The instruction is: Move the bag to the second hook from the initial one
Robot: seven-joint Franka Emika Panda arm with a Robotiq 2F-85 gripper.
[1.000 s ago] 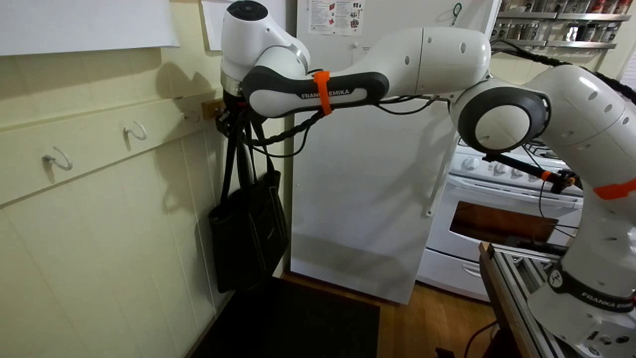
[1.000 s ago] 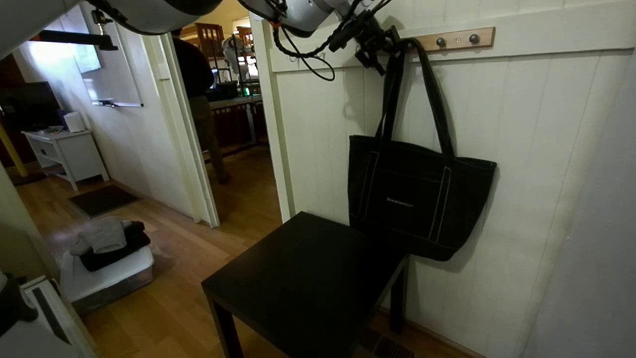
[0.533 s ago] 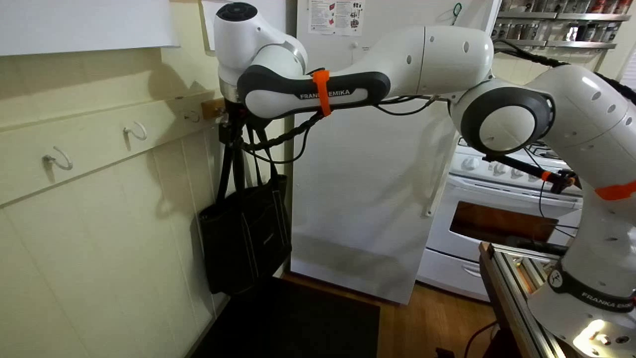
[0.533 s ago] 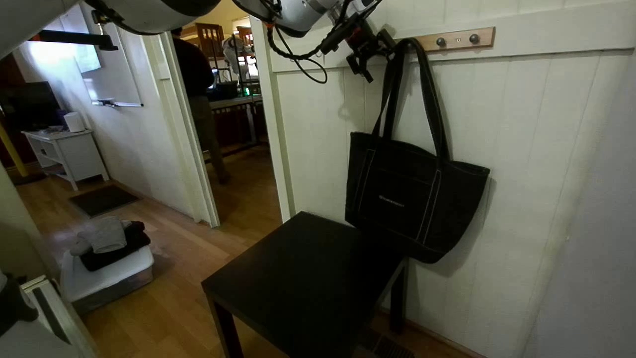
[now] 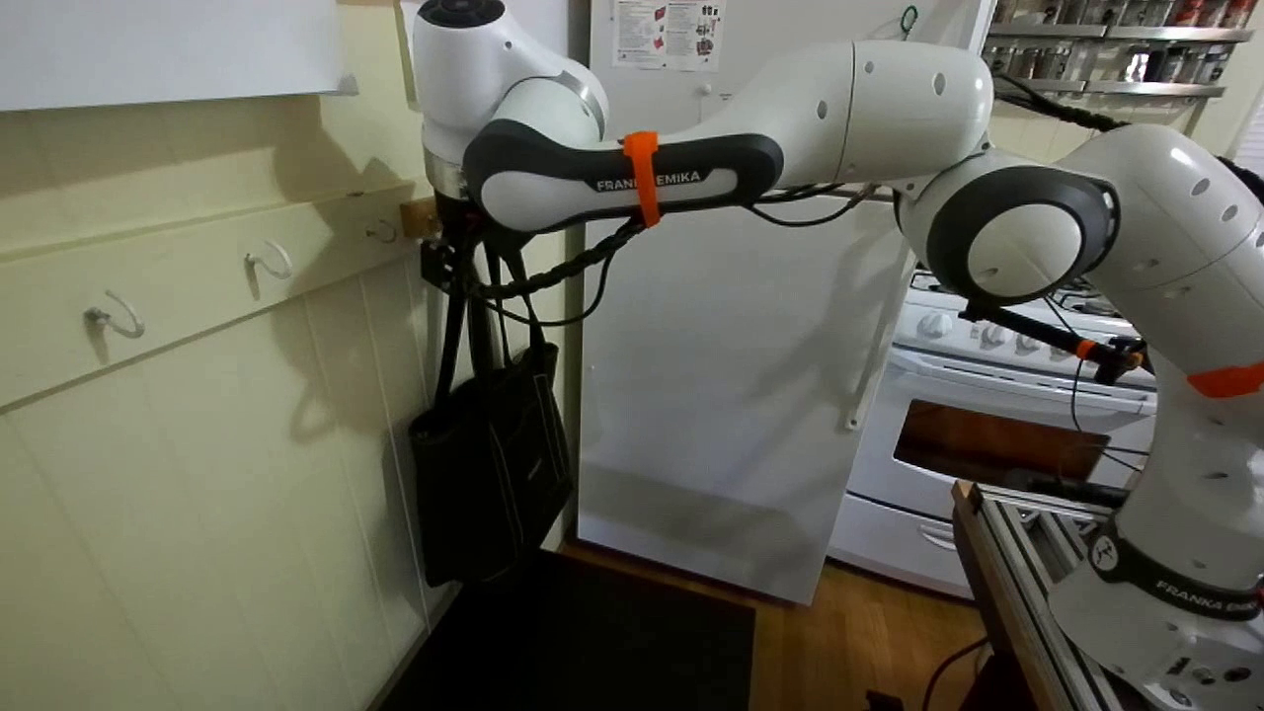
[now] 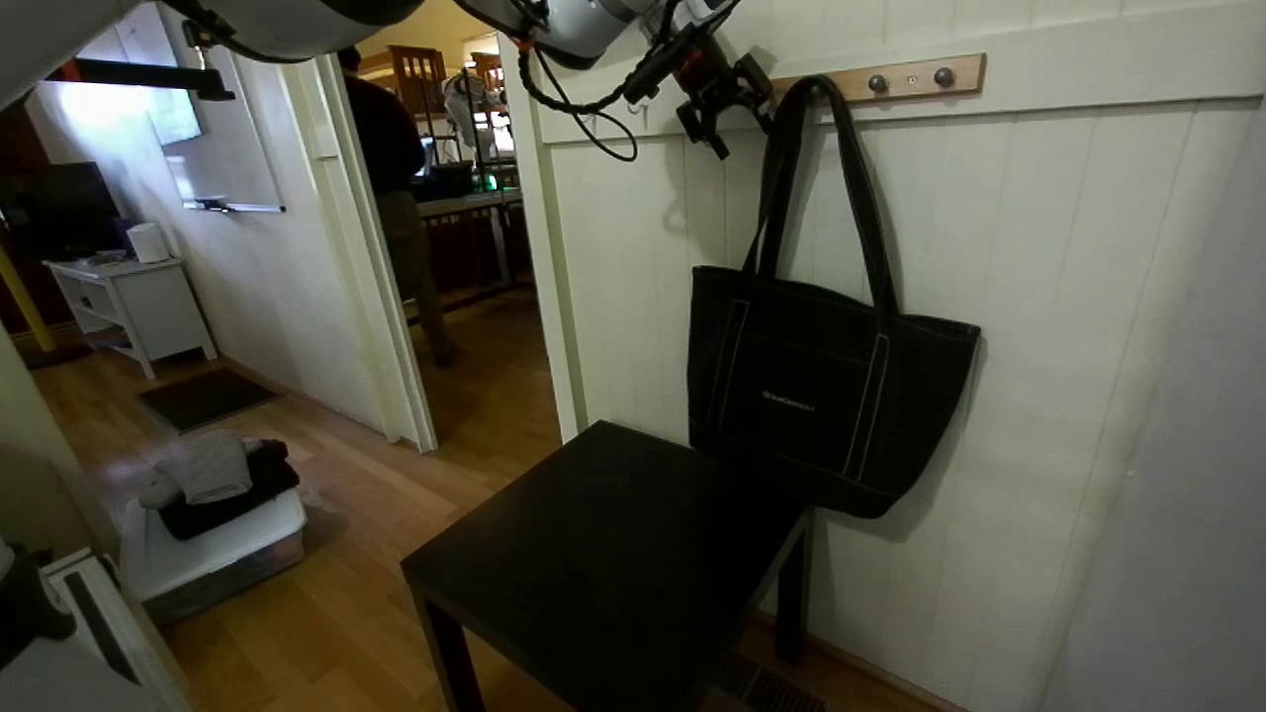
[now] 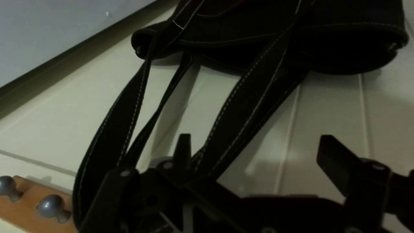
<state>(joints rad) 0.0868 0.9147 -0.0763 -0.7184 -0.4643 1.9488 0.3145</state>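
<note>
Black rectangular fabric tote bag [image 6: 829, 391] hangs; black two-fingered pincer [image 6: 742, 127], spread, has slid toward nine o'clock: release likely.

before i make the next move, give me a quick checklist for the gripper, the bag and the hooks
1) Gripper open: ok, its fingers stand wide apart.
2) Bag hanging by its handles: ok.
3) Handles gripped: not ok, the fingers are not closed on them.
4) Handles between the fingers: cannot tell, one appears beside a finger in the wrist view, depth unclear.
5) What the handles hang on: the wooden rack.
6) Candidate hooks in sight: ok, white hooks and two round knobs on the wooden rack.
</note>
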